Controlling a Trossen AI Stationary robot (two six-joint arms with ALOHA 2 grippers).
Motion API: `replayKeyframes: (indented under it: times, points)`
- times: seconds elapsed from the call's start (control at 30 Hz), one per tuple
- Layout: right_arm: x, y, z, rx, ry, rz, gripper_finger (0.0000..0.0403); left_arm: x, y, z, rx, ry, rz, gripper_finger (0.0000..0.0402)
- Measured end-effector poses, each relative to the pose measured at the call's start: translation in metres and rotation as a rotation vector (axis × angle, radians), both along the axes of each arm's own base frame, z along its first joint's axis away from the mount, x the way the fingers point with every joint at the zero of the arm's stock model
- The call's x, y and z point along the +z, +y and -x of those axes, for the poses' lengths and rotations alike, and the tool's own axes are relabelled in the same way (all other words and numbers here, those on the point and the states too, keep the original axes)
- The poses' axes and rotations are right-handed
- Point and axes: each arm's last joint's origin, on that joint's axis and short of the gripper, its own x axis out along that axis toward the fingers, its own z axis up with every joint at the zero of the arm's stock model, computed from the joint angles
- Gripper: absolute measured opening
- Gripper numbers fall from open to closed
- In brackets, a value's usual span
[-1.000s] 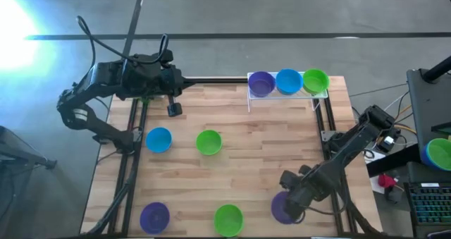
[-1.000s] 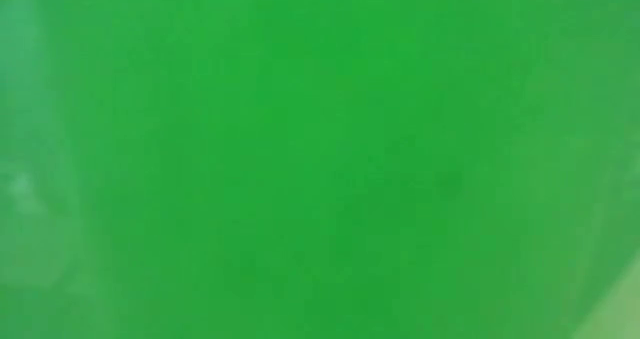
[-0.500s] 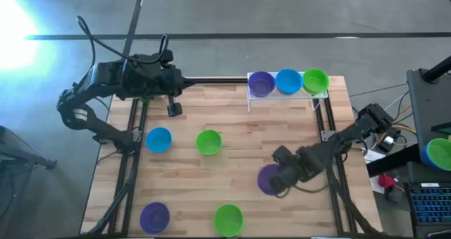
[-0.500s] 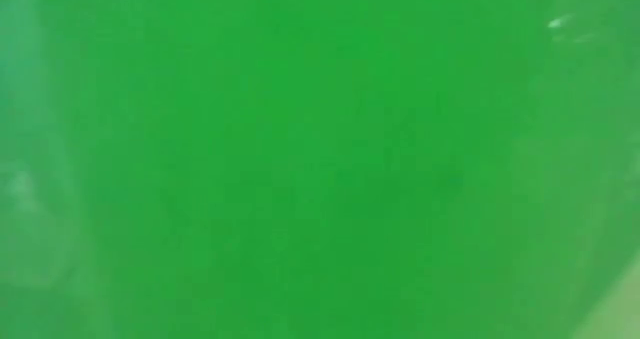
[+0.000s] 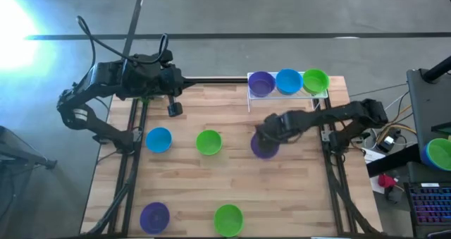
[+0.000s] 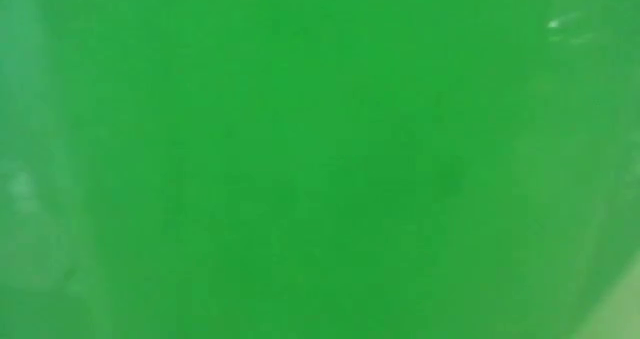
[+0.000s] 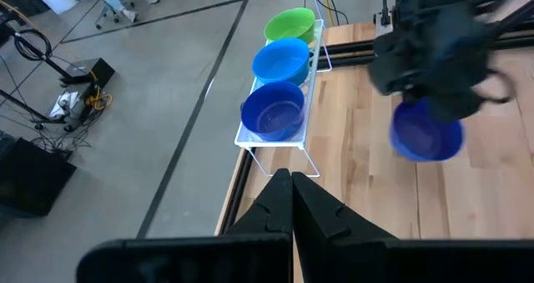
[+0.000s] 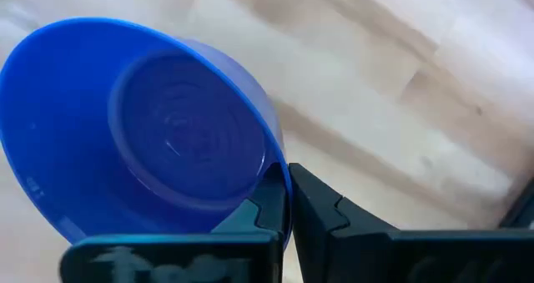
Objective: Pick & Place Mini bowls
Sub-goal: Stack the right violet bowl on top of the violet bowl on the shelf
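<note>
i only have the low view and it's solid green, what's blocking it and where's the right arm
Observer: A green bowl sits at the table's near edge, likely right against that camera.
Operator: and the right arm
Observer: The right gripper is over mid-table, its fingers pinched on the rim of a purple bowl.
Operator: anything in the rack yet
Observer: The rack at the far edge holds three bowls: purple, blue, green.
Operator: left arm
Observer: The left gripper is parked at the far left, fingers shut, empty.

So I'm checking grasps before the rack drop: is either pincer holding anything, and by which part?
The right pincer is shut on the rim of a purple mini bowl. The left pincer is shut and holds nothing.
</note>
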Motion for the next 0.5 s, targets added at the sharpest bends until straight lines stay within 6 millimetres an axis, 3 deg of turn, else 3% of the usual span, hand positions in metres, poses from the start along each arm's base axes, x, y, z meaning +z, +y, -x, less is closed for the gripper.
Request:
replayKeyframes:
  times: [0.2, 0.5]
  points:
    - [-0.021, -0.031, -0.002, 0.04, -0.046, -0.056, 0.0008, 0.0, 0.0, 0.0, 0.002, -0.001, 0.002, 0.0]
    - [-0.053, -0.043, 0.01, 0.018, -0.025, -0.093, 0.0008, 0.0, 0.0, 0.0, 0.008, -0.006, 0.013, 0.0]
